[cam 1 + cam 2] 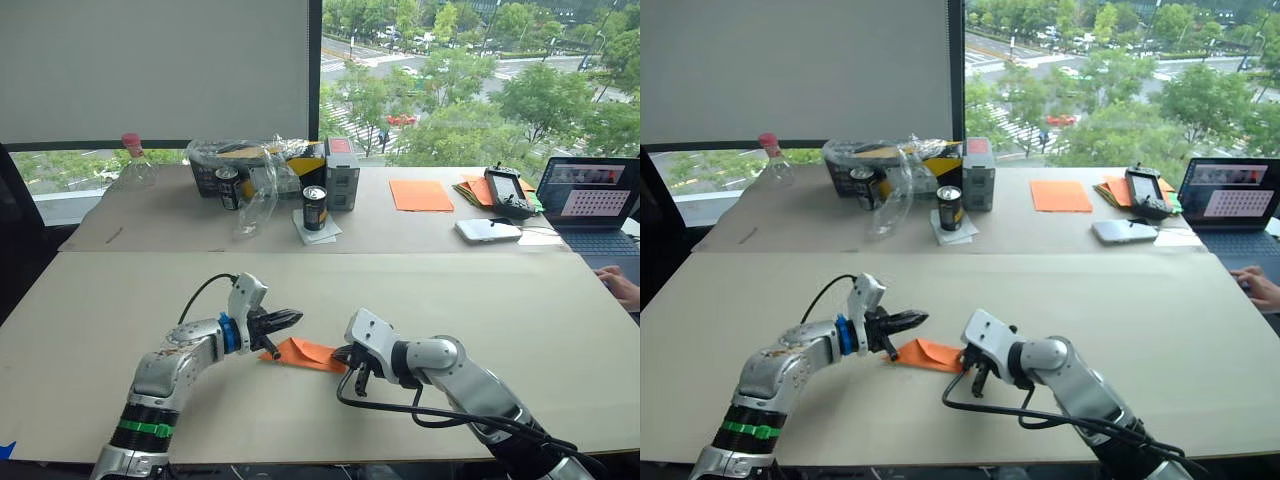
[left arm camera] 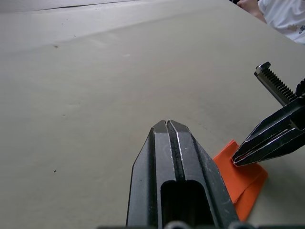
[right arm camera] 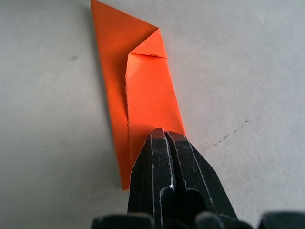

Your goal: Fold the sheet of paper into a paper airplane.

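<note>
The paper airplane [image 3: 143,95], a folded orange wedge, was laid flat on the near table [image 1: 480,290] between both grippers. Its right end was pressed by the right gripper [image 3: 164,136], fingers together. The left gripper [image 1: 290,318] was closed, empty, just above its left end.

Two beige tables [image 1: 330,300] end to end; far window [image 1: 470,70] onto daylit trees, street; white blind [image 1: 150,65] far left.
</note>
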Controlling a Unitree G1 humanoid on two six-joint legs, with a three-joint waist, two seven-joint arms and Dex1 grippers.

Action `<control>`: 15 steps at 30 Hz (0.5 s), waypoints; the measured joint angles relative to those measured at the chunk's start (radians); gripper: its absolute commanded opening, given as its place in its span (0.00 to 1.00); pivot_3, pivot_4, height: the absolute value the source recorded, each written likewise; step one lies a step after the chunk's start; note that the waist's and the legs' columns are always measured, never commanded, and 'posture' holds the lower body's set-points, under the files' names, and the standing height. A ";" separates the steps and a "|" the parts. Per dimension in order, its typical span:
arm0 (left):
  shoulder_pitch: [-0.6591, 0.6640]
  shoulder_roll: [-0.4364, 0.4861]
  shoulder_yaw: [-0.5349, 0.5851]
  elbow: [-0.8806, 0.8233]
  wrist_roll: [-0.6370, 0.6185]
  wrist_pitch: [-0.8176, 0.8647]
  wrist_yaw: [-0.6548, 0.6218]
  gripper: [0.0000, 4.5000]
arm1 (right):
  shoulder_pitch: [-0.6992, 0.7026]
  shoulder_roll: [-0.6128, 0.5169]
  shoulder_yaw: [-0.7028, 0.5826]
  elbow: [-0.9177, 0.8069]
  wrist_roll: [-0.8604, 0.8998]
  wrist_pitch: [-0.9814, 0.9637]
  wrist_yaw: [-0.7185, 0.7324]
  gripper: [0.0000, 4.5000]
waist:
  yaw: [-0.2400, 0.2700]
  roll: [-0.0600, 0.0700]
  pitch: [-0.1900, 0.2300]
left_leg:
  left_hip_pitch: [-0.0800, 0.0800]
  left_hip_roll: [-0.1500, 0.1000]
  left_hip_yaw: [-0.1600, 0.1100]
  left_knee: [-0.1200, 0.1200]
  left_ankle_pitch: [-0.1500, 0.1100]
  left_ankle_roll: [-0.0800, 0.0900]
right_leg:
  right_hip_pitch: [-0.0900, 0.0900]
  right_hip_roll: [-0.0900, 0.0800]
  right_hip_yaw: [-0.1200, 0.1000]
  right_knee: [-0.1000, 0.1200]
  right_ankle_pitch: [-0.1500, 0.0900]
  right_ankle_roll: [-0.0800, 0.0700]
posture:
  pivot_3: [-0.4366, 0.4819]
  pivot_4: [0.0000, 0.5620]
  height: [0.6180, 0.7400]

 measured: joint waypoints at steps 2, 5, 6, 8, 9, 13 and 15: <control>0.004 0.001 -0.046 0.025 0.042 -0.038 -0.007 0.00 | -0.001 0.000 0.000 0.000 0.000 0.000 0.000 0.01 | 0.000 0.000 0.000 | -0.001 0.000 0.000 0.000 0.000 0.000 | -0.001 0.000 0.000 0.000 0.000 0.000 | 0.48 0.27 0.79; 0.006 0.002 -0.073 0.042 0.073 -0.089 -0.017 0.00 | -0.001 0.001 0.001 0.000 0.000 0.000 -0.001 0.01 | 0.000 0.000 0.000 | -0.002 0.000 0.000 0.000 0.000 0.000 | -0.002 0.000 0.000 0.001 0.000 0.000 | 0.48 0.27 0.79; 0.006 0.003 -0.077 0.049 0.076 -0.100 -0.019 0.00 | -0.001 0.001 0.001 0.000 -0.001 0.000 -0.002 0.01 | 0.000 0.000 0.000 | -0.002 0.000 0.000 0.000 0.000 0.000 | -0.002 0.000 0.000 0.001 0.000 0.000 | 0.48 0.27 0.79; 0.005 0.010 -0.090 0.052 0.095 -0.119 -0.024 0.00 | -0.001 0.001 0.001 0.000 -0.002 0.000 -0.002 0.01 | 0.000 0.000 0.000 | -0.001 0.000 0.000 0.000 0.000 0.000 | -0.002 0.000 0.000 0.001 0.000 0.000 | 0.48 0.27 0.79; 0.003 0.014 -0.097 0.056 0.105 -0.133 -0.027 0.00 | -0.001 0.001 0.001 0.000 -0.003 0.000 -0.002 0.01 | 0.000 0.001 0.000 | -0.001 0.000 0.000 0.000 0.000 0.000 | -0.001 0.000 0.000 0.001 0.000 0.000 | 0.48 0.27 0.79; -0.001 0.018 -0.115 0.073 0.133 -0.164 -0.028 0.00 | 0.001 0.001 0.004 0.000 -0.006 0.000 -0.005 0.01 | 0.001 0.002 -0.002 | 0.000 0.000 0.000 0.000 0.000 0.000 | 0.000 0.000 0.000 0.001 0.000 0.000 | 0.48 0.27 0.79; 0.006 0.021 -0.126 0.073 0.142 -0.168 -0.028 0.00 | 0.001 0.001 0.007 0.000 -0.006 0.000 -0.007 0.01 | 0.001 0.003 -0.002 | 0.001 0.000 0.000 0.000 0.000 0.000 | 0.001 0.000 0.000 0.001 0.000 0.000 | 0.48 0.27 0.79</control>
